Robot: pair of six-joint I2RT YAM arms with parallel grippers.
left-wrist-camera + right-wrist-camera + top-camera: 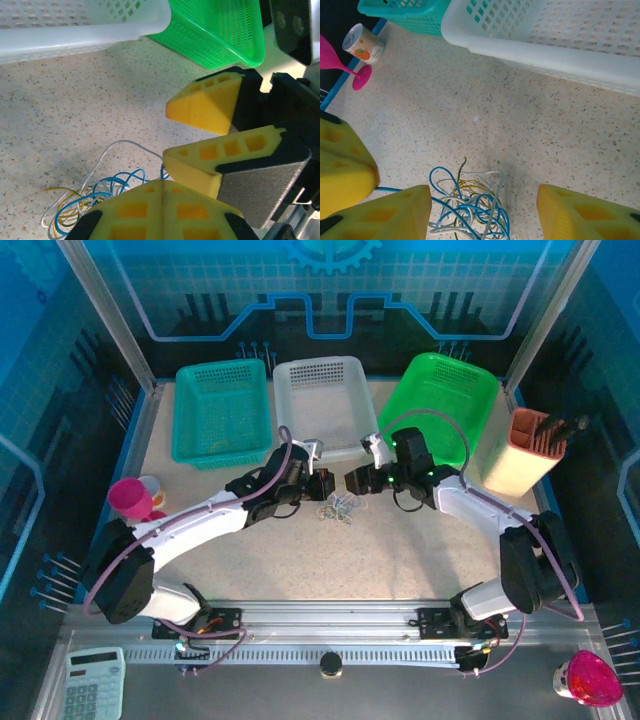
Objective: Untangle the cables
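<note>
Jaws, left gripper (162, 192): yellow foam pads are seen pressed together, apparently clamped on one blue strand. Jaws, right gripper (484, 197): held wide apart, well above the load, nothing gripped.

Item: tangle of thin limp cables (470, 205), blue, white, yellow and one dark strand, lying in loose curls on the speckled beige tabletop (400, 560), between the two grippers and just in front of the white perforated plastic basket (320, 400).

Surroundings: the white basket is flanked by a teal mesh basket (222, 410) and a tilted green mesh basket (440, 400). A tan holder (522, 455) is placed at the right edge; a pink goblet (128, 498) and a small printed can (364, 44) at the left. The enclosure is walled by blue gridded panels on metal posts. A calculator (92, 685) is set by the left base.

Obscured: the tangle's lower part is cut off by the frame edge in both wrist views. From above, single strands cannot be separated. The holder's dark contents cannot be identified.
</note>
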